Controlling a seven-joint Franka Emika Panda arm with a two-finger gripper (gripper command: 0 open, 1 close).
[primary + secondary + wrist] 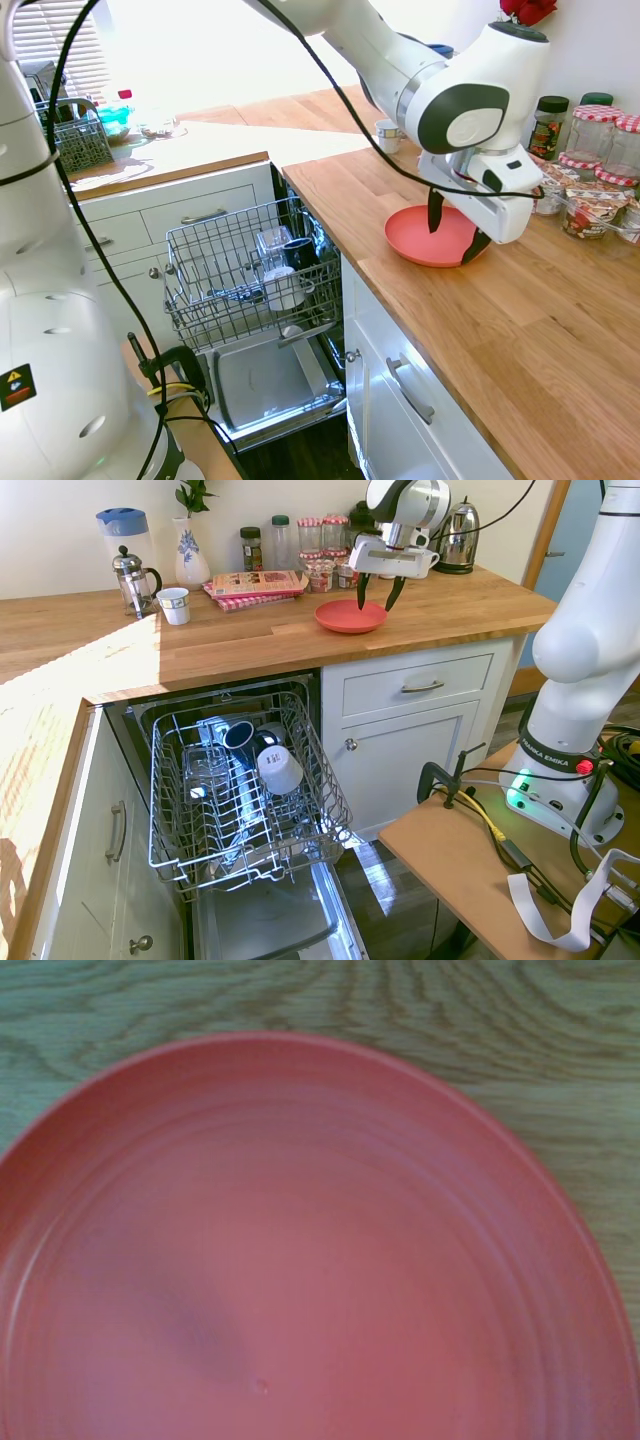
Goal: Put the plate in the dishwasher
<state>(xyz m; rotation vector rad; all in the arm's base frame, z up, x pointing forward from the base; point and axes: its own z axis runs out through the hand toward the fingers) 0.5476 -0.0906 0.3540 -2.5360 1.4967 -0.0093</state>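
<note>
The salmon-pink plate point(418, 240) point(345, 617) lies flat on the wooden countertop point(520, 330) and fills the wrist view point(300, 1250). My gripper point(455, 232) point(378, 600) hangs open just above the plate's edge on the jars' side, fingers pointing down. One fingertip is over the plate's inside, the other by its rim. Nothing is held. The dishwasher point(200, 255) point(315, 815) stands open below the counter. Its wire rack is pulled out with cups and glasses in it, and its steel-lined door point(260, 385) point(260, 920) is down.
Jars with red-checked lids point(600, 130) point(322, 540) stand behind the plate, and a steel kettle point(458, 535) is beside them. A white cup point(175, 605), a French press point(135, 580) and a vase point(190, 550) sit further along. A wire cutlery rack point(75, 135) stands on the far counter.
</note>
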